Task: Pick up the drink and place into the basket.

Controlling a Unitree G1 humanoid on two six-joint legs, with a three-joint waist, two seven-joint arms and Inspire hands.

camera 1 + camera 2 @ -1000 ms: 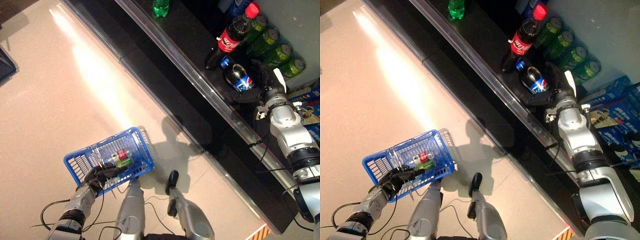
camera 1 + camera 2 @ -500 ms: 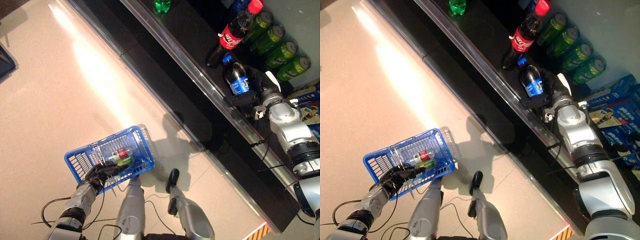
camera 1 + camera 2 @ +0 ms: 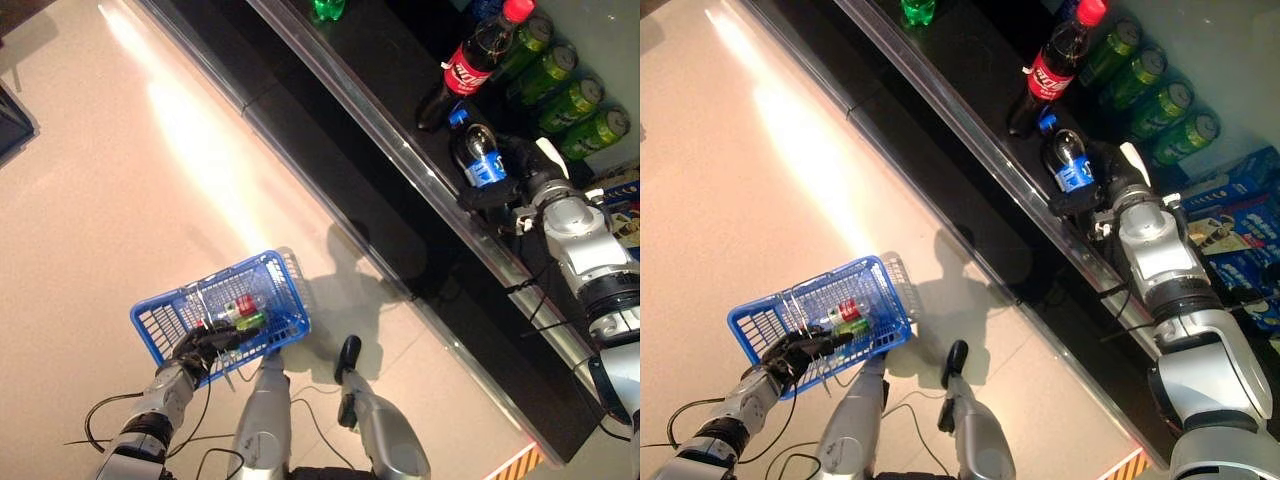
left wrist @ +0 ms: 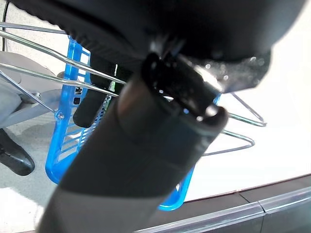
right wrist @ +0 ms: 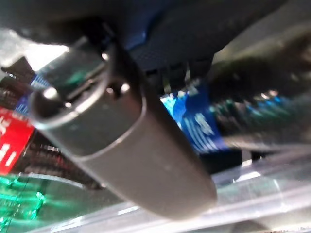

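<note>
The right hand [image 3: 527,172] is closing round a dark, blue-labelled plastic bottle [image 3: 478,157] on the glossy black shelf [image 3: 380,75] near its front edge. The left hand [image 3: 205,345] grips the wire handle of the blue lattice basket [image 3: 165,320].

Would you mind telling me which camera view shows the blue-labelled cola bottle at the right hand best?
The left eye view: the blue-labelled bottle shows from cap to label, with the right hand closing round it. The right eye view shows much the same. The right wrist view catches only its blue label and part of its dark body behind the thumb; the left wrist view shows none of it.
</note>
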